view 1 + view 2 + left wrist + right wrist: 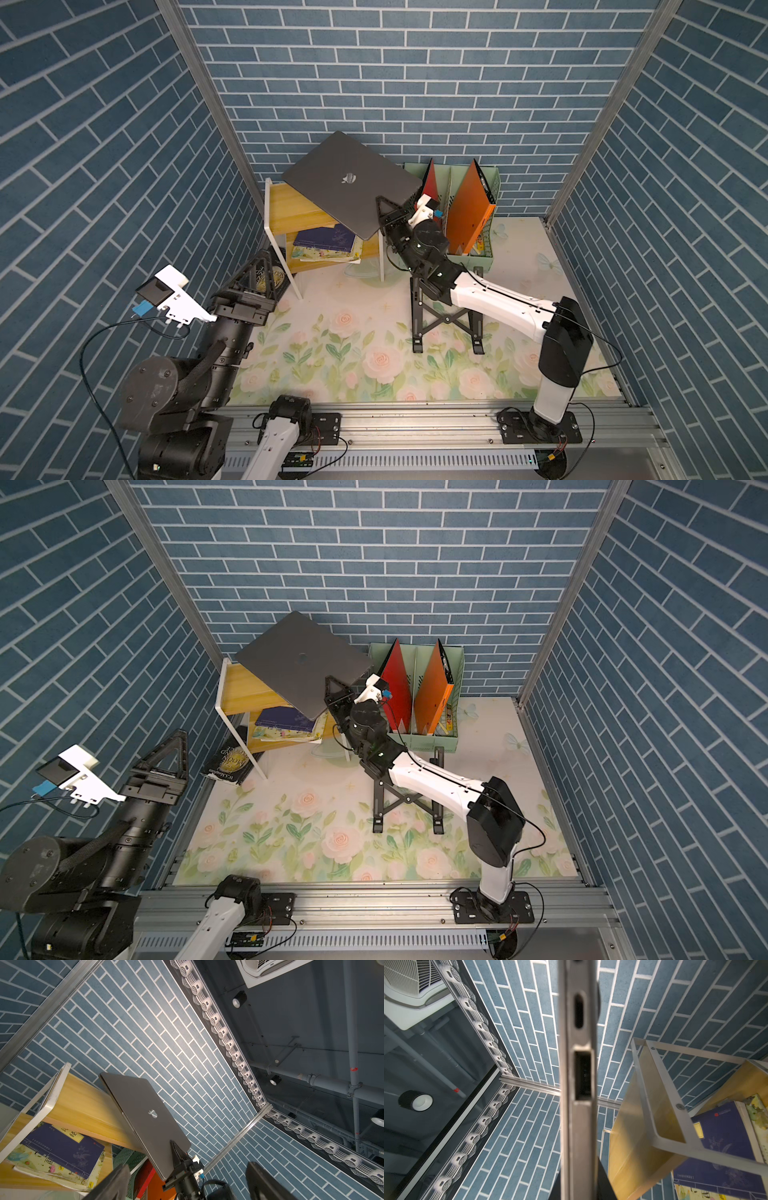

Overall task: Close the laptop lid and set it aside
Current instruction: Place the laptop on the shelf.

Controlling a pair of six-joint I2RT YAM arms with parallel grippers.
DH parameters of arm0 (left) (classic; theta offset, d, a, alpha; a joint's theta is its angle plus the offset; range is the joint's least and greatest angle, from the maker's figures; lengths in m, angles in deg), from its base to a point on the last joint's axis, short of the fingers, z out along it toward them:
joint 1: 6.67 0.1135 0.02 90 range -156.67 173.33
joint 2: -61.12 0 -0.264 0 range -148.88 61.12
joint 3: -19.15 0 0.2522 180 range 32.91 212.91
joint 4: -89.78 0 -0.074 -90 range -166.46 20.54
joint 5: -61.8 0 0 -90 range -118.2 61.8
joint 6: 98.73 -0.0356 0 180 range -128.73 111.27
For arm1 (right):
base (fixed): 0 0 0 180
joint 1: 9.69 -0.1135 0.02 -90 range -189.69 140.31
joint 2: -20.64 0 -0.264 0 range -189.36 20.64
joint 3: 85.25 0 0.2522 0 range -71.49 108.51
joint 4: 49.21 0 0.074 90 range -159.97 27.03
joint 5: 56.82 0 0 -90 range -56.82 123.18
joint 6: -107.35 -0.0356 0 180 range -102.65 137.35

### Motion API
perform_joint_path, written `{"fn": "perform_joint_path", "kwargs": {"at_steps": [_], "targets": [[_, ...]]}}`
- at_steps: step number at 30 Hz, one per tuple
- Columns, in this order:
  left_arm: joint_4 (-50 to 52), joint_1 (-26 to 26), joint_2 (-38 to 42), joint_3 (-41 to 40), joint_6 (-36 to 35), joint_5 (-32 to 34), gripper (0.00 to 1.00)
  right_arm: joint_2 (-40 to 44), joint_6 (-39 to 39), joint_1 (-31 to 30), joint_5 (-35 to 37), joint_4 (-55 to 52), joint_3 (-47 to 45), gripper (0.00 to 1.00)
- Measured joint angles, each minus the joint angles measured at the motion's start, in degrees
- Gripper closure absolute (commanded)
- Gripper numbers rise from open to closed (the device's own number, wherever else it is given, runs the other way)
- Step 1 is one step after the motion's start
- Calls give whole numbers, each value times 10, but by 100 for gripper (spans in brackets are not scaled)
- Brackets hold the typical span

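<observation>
1. The wooden shelf [291, 216] at the far left looks like the place to set the machine down, so aim to lay it flat on the top board, square with the edges.
2. The laptop [349, 183] hangs tilted above that shelf, with its far corner close to the back wall. I cannot tell whether its underside touches the board.
3. The laptop lid [145, 1109] lies shut against the base, and the right wrist view shows no gap along the edge. Only the setting aside is left to do.
4. The right gripper [384, 208] pinches the middle of the near right short edge, one finger on the lid and one beneath. An edge grip on such a wide slab is weak, so level it slowly, lower it until the shelf carries it, then let go.
5. The left gripper [262, 270] is spread wide and empty at the near left. It could steady the left edge.
</observation>
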Motion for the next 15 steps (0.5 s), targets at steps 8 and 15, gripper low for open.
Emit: {"fn": "perform_joint_path", "kwargs": {"at_steps": [8,15], "targets": [[63,0,40,0,7,-3,8,-108,0,-50,128,-35,135,100],[112,0,68,-17,-3,-9,8,-145,-7,-58,199,-60,153,100]]}}
